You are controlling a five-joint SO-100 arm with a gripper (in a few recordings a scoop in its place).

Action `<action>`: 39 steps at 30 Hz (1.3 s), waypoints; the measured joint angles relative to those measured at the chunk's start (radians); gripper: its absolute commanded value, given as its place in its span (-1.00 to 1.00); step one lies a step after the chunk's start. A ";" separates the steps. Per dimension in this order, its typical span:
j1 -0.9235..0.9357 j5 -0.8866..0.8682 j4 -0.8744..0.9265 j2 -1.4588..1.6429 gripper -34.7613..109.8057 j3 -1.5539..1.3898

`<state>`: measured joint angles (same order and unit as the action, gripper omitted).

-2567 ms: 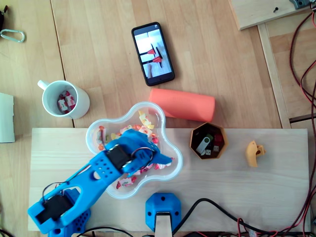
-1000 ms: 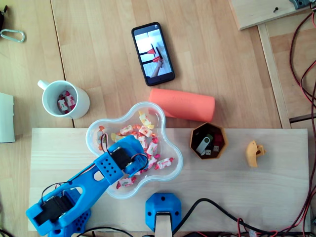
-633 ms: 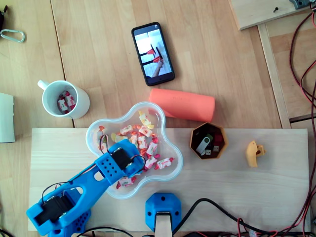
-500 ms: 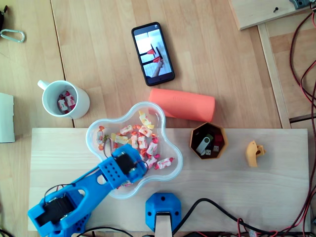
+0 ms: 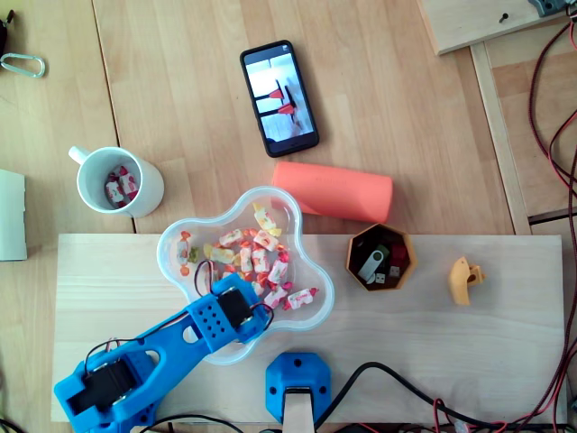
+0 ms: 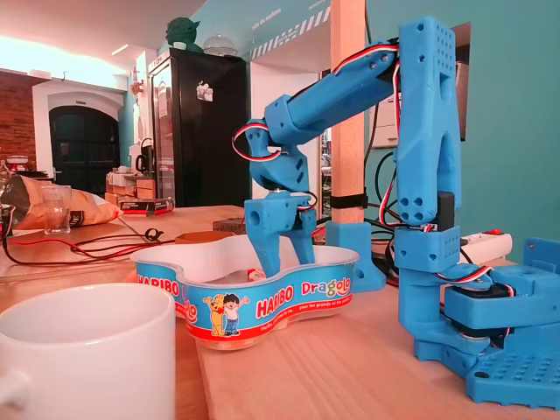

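My blue gripper hangs over the near part of a clear, lobed candy bowl, hidden from above by its own wrist. In the fixed view the gripper points straight down into the bowl. Its two fingers stand apart with a gap between them, tips dipping behind the rim. Several wrapped candies lie in the far half of the bowl. I cannot tell whether a candy sits between the tips. A white mug with a few candies stands to the left, also close in the fixed view.
An orange cylinder lies just behind the bowl, a phone beyond it. A hexagonal brown box with USB sticks and a small yellow piece sit on the pale board. A blue mount and cables line the front edge.
The arm has drawn back from the middle of the bowl toward its near edge, uncovering the candies in the middle. The candies themselves look little disturbed.
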<state>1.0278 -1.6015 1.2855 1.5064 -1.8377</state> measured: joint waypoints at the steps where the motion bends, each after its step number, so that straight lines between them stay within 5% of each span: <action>1: 0.002 -0.006 0.000 0.000 -0.14 -0.003; 18: 0.006 -0.006 0.000 0.003 -0.30 -0.020; 39: 0.011 0.002 0.015 -0.092 -0.19 -0.017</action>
<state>1.0385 -1.5999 1.3008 1.4143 -1.8546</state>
